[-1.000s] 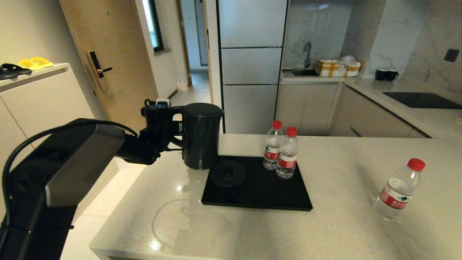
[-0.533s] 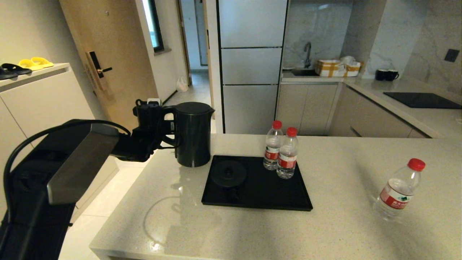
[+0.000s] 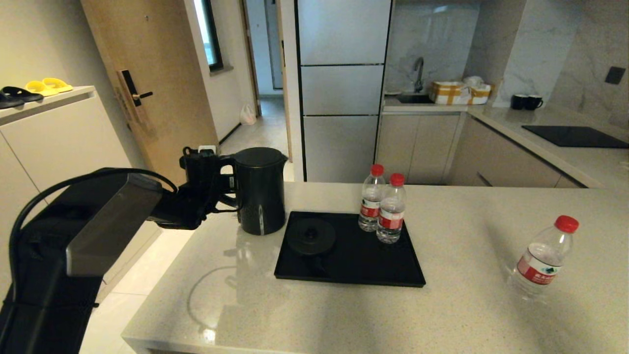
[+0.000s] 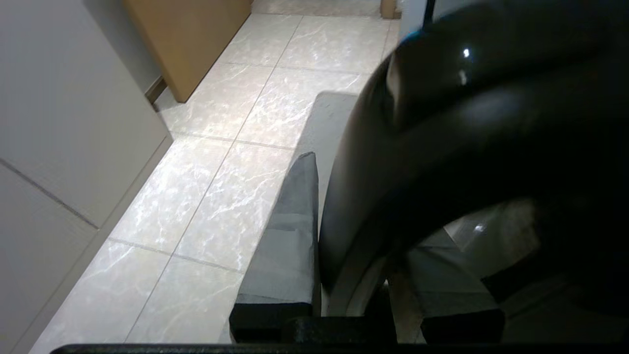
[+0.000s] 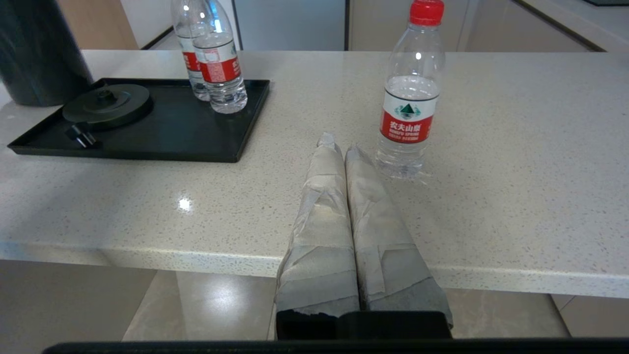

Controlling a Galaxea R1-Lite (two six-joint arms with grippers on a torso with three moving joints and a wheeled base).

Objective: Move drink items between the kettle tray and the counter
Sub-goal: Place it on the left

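**Kettle held at the counter, off its tray**

The left gripper (image 3: 223,179) is clamped on the loop handle of the kettle (image 3: 259,191), its taped fingers (image 4: 290,236) on either side of the black handle in the left wrist view. The kettle is upright, just beside the tray (image 3: 354,265) on the side nearest the left arm, over the counter (image 3: 344,314) near that end of it. Whether its bottom touches the stone cannot be told; a reflection shows directly beneath it.

On the tray, the round base (image 3: 311,236) sits bare at the end nearest the kettle. Two bottles (image 3: 384,206) with red caps stand upright at the tray's far corner on the opposite end, touching or almost touching each other. A third bottle (image 3: 543,258) stands on the counter, well apart from the tray on the side away from the kettle.

The right gripper (image 5: 339,147) is seen only in the right wrist view: its two taped fingers are pressed together, holding nothing, hovering above the counter's near edge, just beside the lone bottle (image 5: 410,91) and on that bottle's tray side.

Beyond the tray, across the room, two mugs (image 3: 525,102) stand on a grey worktop by the hob (image 3: 575,136).
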